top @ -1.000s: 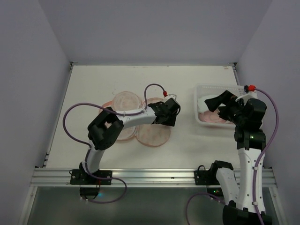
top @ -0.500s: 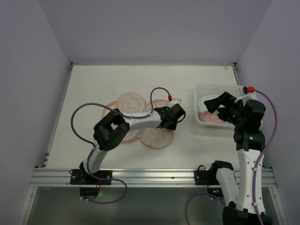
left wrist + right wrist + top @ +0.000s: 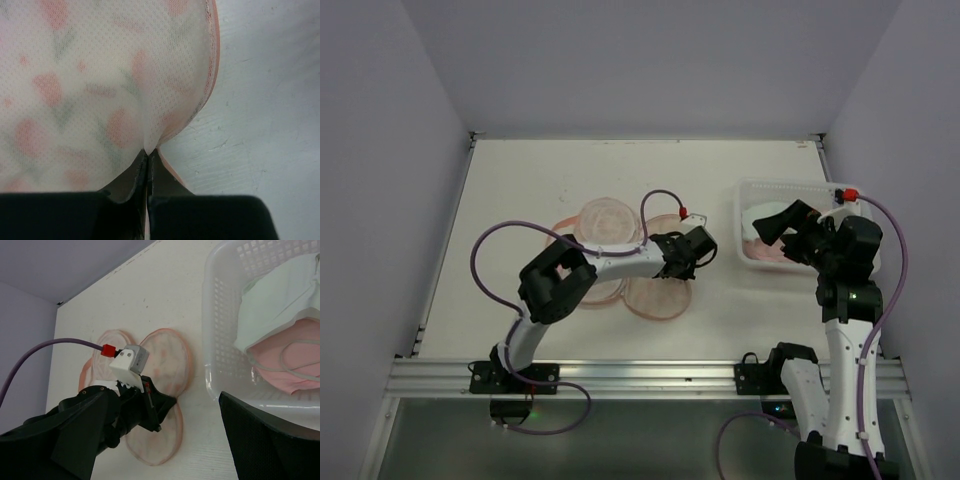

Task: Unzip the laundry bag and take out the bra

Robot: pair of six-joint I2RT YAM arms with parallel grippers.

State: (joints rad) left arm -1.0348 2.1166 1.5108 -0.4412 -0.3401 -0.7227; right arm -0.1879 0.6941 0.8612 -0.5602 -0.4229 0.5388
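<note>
The peach-pink printed laundry bag lies flat and spread on the table, its round lobes side by side. My left gripper is at the bag's right edge, at the narrow waist between two lobes. In the left wrist view the gripper is shut, pinching a fold of the bag's mesh lining. My right gripper hovers open over the white basket, holding nothing; both fingers show. A pink garment with a thin strap, the bra by its look, lies in the basket.
The white plastic lattice basket stands at the right of the table, with a white cloth on top of the pink garment. The left arm's purple cable loops over the table's left half. Walls close in on both sides.
My left gripper moved a little at the bag's right edge and closed on the fabric there. The right gripper shifted only slightly and stayed open.
</note>
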